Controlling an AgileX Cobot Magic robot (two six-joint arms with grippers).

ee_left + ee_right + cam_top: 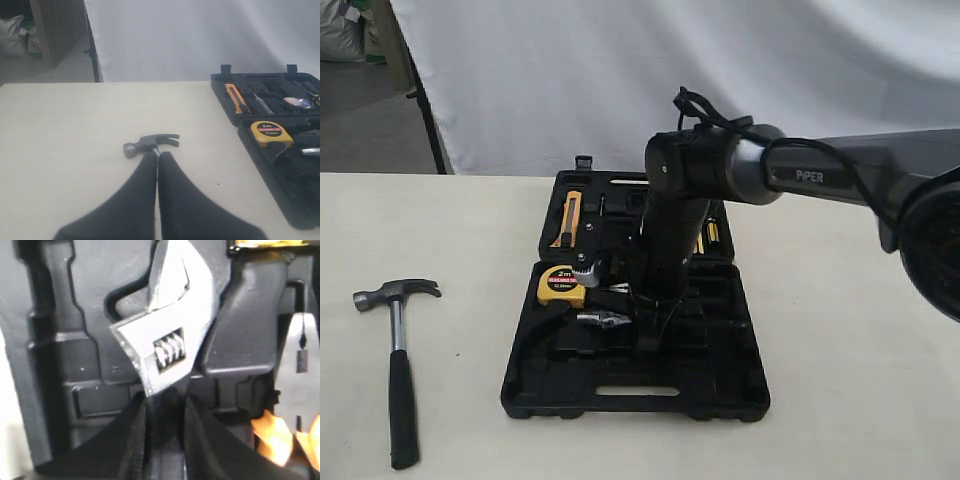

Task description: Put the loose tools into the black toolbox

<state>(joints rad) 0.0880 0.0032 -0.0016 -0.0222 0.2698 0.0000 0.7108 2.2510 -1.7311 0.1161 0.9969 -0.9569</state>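
Plainly, the hammer [398, 362] is the job left waiting. It lies flat near the worktop's left edge with its handle running toward the front edge, untouched. The left gripper [158, 156] points at the hammer's head with its fingers pressed together and nothing between them, which reads as parked rather than reaching.

In the middle of the worktop, toward the front edge, the black toolbox [720, 392] lies fully open so its moulded recesses face up. The yellow tape measure [561, 285] already sits in its pocket.

The right gripper [166, 405] hangs low over the recessed half, closed narrow on the black handle of the wrench [170, 340]. The silver head juts out past the fingertips — a hold by the handle that leaves the head free to be steered into a shaped slot. Just beside it rest the orange-handled pliers [295, 370], so the wrench likely has to come down clear of them. Whether the wrench already touches the moulding cannot be told.
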